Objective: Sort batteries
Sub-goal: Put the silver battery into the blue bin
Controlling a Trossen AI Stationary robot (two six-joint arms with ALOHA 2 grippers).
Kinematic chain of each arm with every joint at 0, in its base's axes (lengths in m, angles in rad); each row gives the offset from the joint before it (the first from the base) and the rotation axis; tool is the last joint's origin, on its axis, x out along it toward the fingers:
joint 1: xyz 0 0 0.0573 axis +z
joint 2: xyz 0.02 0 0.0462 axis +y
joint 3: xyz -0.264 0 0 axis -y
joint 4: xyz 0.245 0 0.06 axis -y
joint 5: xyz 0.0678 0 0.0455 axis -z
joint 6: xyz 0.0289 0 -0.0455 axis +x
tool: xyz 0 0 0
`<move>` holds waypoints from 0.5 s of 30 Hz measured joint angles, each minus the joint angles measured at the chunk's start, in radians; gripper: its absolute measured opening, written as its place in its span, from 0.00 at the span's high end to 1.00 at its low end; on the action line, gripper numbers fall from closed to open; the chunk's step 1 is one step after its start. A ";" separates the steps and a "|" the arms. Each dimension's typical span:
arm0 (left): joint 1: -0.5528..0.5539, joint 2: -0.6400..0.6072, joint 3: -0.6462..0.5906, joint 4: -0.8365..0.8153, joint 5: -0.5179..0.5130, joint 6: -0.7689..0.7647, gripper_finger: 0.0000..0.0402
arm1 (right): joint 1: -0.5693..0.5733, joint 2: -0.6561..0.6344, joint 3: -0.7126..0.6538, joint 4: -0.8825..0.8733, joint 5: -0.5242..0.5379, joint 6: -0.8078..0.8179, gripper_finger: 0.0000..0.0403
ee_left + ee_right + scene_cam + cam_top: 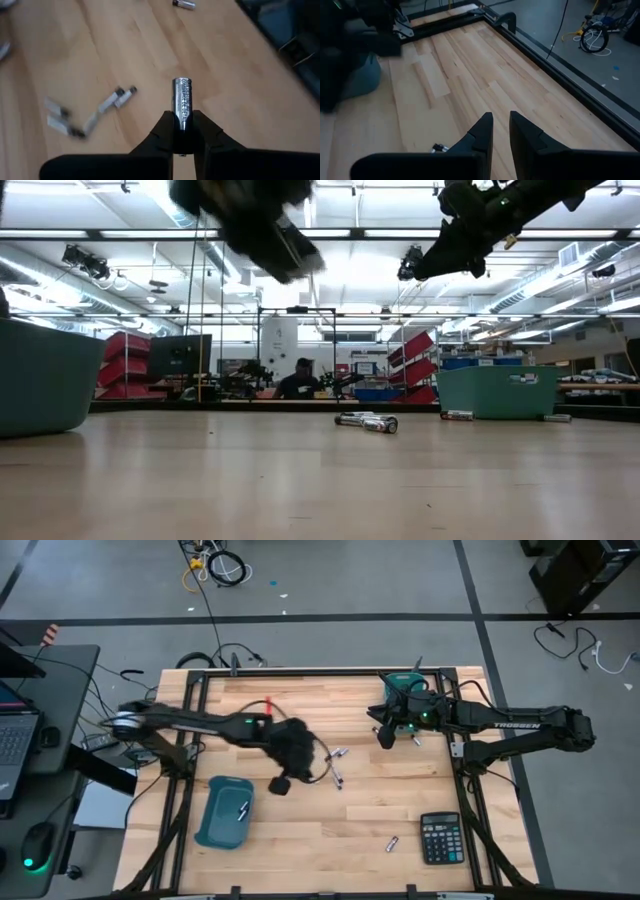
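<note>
Pinching one silver battery [182, 102] upright between its fingertips, the left gripper [281, 784] hangs just beside the teal bin [208, 822] on its inner side; that bin is the nearer drop. The right gripper [500, 131], slightly parted and empty, waits far across from the bin.

A robotics lab or workshop: beyond the wooden table [320, 480] stand red storage bins [125, 365], workbenches, monitors and ceiling strip lights.
</note>
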 joint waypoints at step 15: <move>-0.603 -0.295 0.001 -0.528 -0.828 -1.348 0.95 | -0.001 0.000 0.000 0.038 0.010 0.003 0.88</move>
